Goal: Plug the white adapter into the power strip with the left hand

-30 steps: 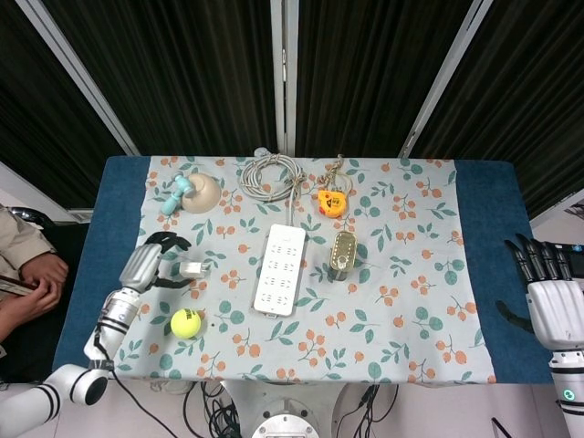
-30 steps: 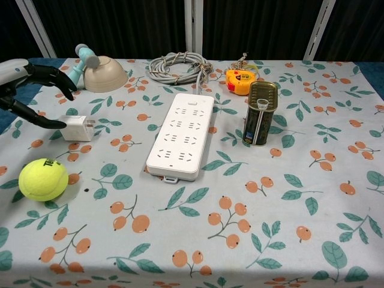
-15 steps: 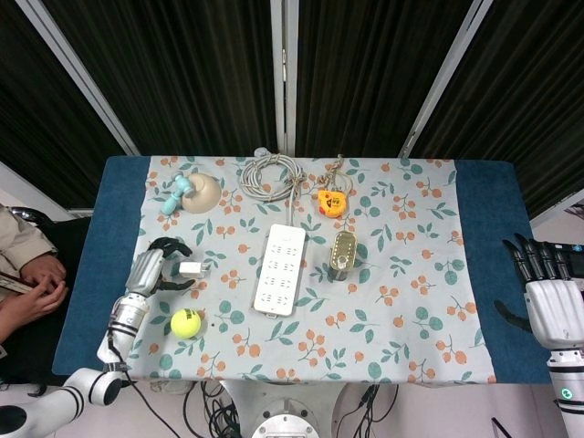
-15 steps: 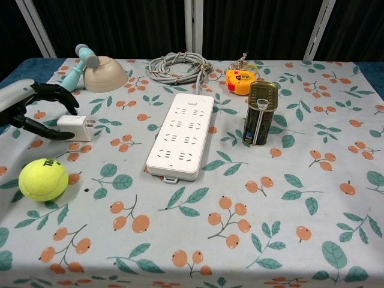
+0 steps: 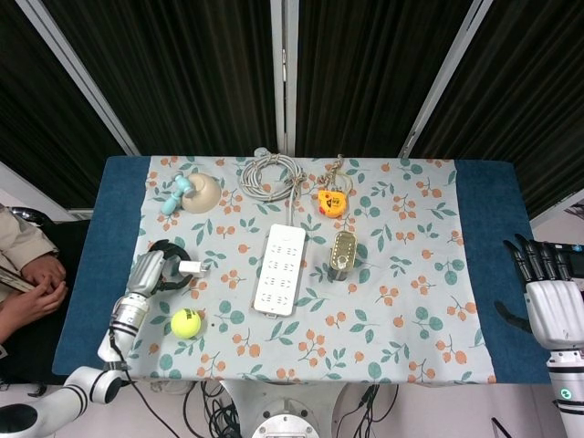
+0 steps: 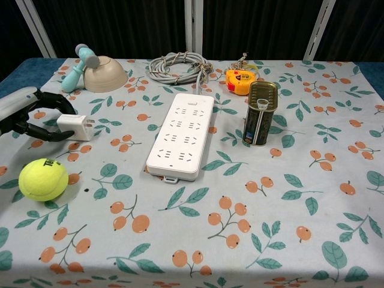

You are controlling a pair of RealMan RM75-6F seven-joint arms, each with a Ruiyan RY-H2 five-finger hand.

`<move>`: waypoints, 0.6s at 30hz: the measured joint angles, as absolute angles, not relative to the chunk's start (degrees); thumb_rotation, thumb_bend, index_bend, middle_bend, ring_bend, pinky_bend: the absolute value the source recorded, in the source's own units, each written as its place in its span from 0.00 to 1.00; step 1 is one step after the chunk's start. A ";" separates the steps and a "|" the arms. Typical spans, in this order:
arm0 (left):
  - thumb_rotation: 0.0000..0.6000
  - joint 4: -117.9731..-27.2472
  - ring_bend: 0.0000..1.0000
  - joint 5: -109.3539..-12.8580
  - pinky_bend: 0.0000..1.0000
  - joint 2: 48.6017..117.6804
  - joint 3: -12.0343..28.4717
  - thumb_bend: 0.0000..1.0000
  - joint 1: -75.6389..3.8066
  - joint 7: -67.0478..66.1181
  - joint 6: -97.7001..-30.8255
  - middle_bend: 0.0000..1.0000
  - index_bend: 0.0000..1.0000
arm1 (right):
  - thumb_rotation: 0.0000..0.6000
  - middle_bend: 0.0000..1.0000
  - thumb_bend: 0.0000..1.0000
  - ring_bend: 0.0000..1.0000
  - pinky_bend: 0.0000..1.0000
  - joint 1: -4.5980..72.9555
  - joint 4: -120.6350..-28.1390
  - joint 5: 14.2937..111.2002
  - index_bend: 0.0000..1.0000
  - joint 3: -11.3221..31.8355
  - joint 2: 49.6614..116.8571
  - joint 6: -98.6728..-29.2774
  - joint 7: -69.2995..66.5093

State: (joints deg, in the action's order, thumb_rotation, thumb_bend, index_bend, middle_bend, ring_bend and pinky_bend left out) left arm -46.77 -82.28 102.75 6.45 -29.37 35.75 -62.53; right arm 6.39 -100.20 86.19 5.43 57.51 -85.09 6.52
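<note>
Near the table's left edge, left hand (image 6: 27,114) closed around white adapter (image 6: 75,126): small cube, prongs pointing toward power strip (image 6: 182,134). Far right, right hand (image 5: 550,297) spread, holding nothing.

Tennis ball (image 6: 42,179) near left front edge. Upright tin can (image 6: 260,113) and orange tape measure (image 6: 239,80) to the right. Upturned bowl (image 6: 104,72), blue handheld fan (image 6: 80,66), coiled cable (image 6: 178,63) at rear.
</note>
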 measured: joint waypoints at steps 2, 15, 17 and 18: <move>1.00 -46.76 0.30 -82.87 0.14 102.15 6.18 0.32 -29.65 35.33 -62.64 0.56 0.56 | 1.00 0.00 0.10 0.00 0.00 6.36 -100.11 86.13 0.00 5.41 57.61 -85.09 6.46; 1.00 -59.74 0.31 -85.20 0.12 88.76 5.35 0.33 -34.00 12.74 -59.24 0.56 0.57 | 1.00 0.00 0.10 0.00 0.00 5.90 -98.71 86.15 0.00 5.20 58.25 -85.58 4.89; 1.00 -63.16 0.31 -84.52 0.11 86.71 5.45 0.33 -34.94 6.07 -57.47 0.56 0.56 | 1.00 0.00 0.10 0.00 0.00 5.83 -98.50 86.14 0.00 5.15 58.35 -85.60 4.67; 1.00 -64.57 0.31 -84.07 0.11 85.95 5.51 0.33 -35.34 3.12 -56.66 0.56 0.56 | 1.00 0.00 0.10 0.00 0.00 5.78 -98.38 86.14 0.00 5.11 58.40 -85.62 4.53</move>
